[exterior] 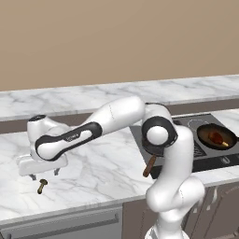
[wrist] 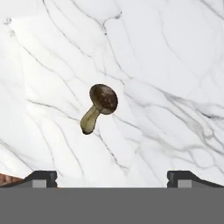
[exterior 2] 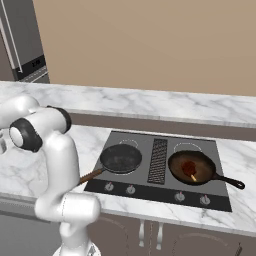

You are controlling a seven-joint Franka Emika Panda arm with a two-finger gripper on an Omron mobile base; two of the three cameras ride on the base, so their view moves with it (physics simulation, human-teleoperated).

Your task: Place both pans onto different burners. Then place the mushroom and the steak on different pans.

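At the lower left of the left base view, we have our white two-finger gripper hanging over the white marble counter, jaws spread as wide as they go and holding nothing. The tiny brown mushroom with its rounded cap and pale short stem lies on its side just below the gripper; in the hand view the mushroom sits a little above centre, between the lines of the two dark fingertips.

Both pans already rest on separate burners: the black round pan with the long brown wooden handle at centre of the right base view, and the reddish-brown-lined pan to its right, which appears to hold the steak.

We judge the main risk to be the pick itself. The mushroom is small, rounded and lying tilted, so closing off-centre could squirt it sideways or roll it across the smooth marble. Descending too far could jam the fingertips on the counter. A weak pinch on the stem could drop it during the long swing to the black pan.
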